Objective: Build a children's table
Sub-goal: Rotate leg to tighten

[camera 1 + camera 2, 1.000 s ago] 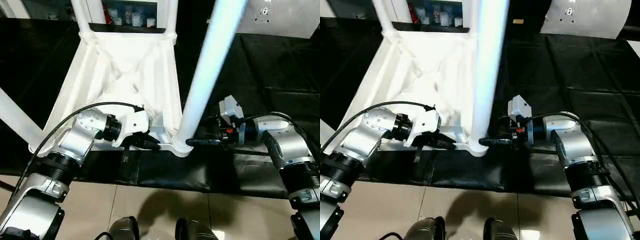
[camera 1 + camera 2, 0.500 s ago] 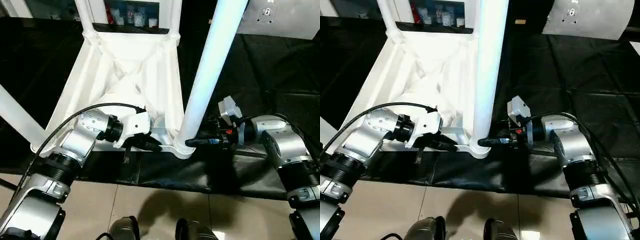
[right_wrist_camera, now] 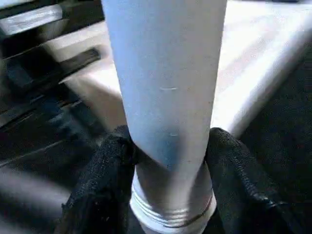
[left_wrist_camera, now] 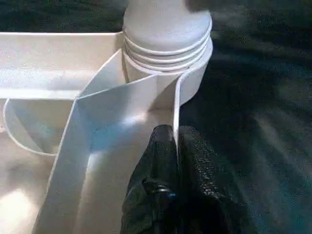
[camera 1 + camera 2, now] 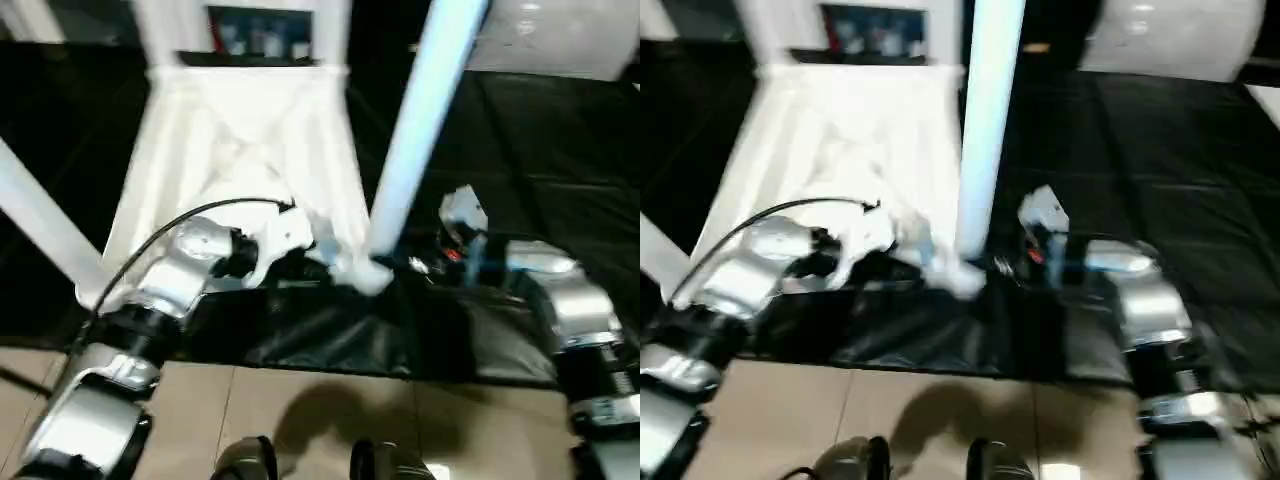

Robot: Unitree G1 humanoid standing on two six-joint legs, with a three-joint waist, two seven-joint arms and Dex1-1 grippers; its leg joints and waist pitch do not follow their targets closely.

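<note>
The children's table lies upside down on the floor, its white ribbed top (image 5: 250, 130) facing up and white legs rising from the corners. The near right leg (image 5: 415, 130) stands in its round corner socket (image 5: 365, 272). My left gripper (image 4: 174, 141) is shut on the top's thin rim wall (image 4: 175, 107) just beside that socket. My right gripper (image 3: 168, 141) is shut on the lower end of this leg (image 3: 165, 87), with one black finger (image 3: 105, 170) pressed against each side. In the left eye view the two grippers flank the corner, the left one (image 5: 310, 255) inside and the right one (image 5: 415, 265) outside.
A black mat (image 5: 560, 130) covers the floor under and to the right of the table. Tan tiles (image 5: 200, 410) and my feet (image 5: 250, 460) are at the near edge. A cabinet (image 5: 260, 30) stands behind the table, and another leg (image 5: 40, 225) slants at the left.
My right gripper's fingers have closed in on the base of the near right leg. The head camera has stayed still, but the table and both arms have moved. The left grip is unchanged.
</note>
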